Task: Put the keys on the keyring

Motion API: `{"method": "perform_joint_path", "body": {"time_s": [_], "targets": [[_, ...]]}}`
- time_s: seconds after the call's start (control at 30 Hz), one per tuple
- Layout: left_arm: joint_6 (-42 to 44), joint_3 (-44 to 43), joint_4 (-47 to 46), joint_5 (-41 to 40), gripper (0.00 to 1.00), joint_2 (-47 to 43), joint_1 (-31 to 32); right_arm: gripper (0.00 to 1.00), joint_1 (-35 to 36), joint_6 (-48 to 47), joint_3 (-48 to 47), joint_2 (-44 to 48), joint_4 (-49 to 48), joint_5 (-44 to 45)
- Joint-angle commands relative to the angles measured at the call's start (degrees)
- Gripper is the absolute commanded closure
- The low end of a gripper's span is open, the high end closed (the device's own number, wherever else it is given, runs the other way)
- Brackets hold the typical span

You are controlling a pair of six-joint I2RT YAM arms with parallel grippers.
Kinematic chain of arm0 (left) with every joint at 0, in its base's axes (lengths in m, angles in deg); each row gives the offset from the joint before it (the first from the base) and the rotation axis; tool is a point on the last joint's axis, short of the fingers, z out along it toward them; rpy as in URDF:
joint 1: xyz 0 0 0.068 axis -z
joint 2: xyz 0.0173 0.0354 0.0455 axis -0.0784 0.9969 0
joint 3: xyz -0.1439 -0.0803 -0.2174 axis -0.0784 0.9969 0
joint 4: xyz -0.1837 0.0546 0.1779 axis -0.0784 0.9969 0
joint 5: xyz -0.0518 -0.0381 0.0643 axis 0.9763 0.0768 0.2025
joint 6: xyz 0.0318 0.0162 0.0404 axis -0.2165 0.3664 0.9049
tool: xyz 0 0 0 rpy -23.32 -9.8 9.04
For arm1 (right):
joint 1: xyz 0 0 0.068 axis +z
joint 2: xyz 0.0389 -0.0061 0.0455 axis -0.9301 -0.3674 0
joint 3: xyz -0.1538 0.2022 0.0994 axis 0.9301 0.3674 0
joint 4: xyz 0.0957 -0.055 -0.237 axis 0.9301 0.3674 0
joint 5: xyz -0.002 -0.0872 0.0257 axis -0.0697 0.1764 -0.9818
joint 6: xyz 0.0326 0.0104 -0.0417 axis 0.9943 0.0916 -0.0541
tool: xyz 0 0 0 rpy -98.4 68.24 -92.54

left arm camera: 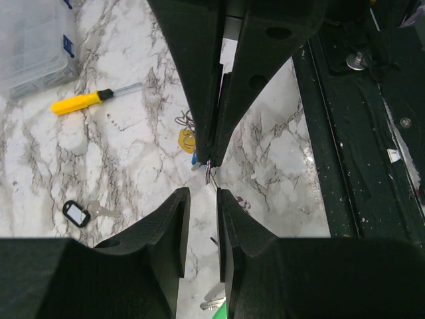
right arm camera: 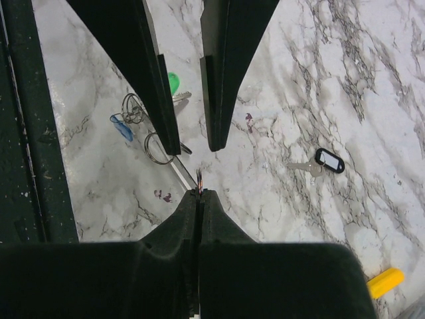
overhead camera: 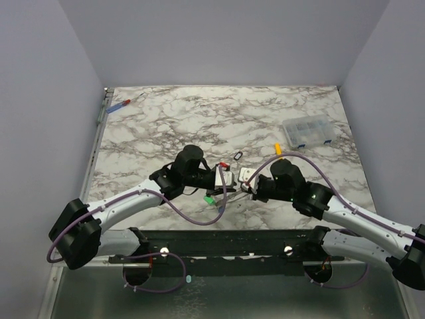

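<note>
Near the front edge of the marble table (overhead camera: 199,113), at its middle, the right gripper (right arm camera: 199,194) is clamped on a thin wire end of the keyring (right arm camera: 186,177). The left gripper (left arm camera: 202,196), facing it tip to tip, stands parted with nothing between its jaws (marble shows through the gap). Close by on the marble lie the blue-capped key (right arm camera: 122,127), green-capped key (right arm camera: 174,82) and yellow-capped key (left arm camera: 186,139).

My left gripper (left arm camera: 202,194) holds its jaws slightly apart with nothing between them. Straight ahead the right gripper (left arm camera: 212,158) points back at me, pressed shut on a thin end of the keyring (left arm camera: 210,175) just off my tips. A yellow-capped key (left arm camera: 186,140) lies just beyond it, a black-tagged key (left arm camera: 81,213) lies to my left, and farther ahead-left are a yellow-handled screwdriver (left arm camera: 78,102) and a clear box (left arm camera: 33,46).
</note>
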Motion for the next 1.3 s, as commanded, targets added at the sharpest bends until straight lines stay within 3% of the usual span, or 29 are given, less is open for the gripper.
{"method": "perform_joint_path", "body": {"time_s": [0.0, 0.4, 0.7, 1.27], "targets": [[1.35, -2.11, -0.16, 3.12, 0.73, 2.33, 1.60, 0.99, 0.46, -1.35, -2.17, 1.50, 0.80, -1.23], [2.01, -3.19, -2.61, 0.51, 0.78, 6.83, 3.78, 0.99, 0.54, -1.72, -1.89, 2.92, 1.08, -1.96], [1.63, -2.01, -5.64, -2.82, 0.71, 5.83, 3.97, 0.99, 0.64, -1.59, -1.78, 3.24, 1.56, -1.88], [-0.39, -0.60, -10.07, -2.38, 0.73, 7.60, 4.67, 0.99, 0.63, -0.67, -1.20, 4.47, 0.19, -1.77]]}}
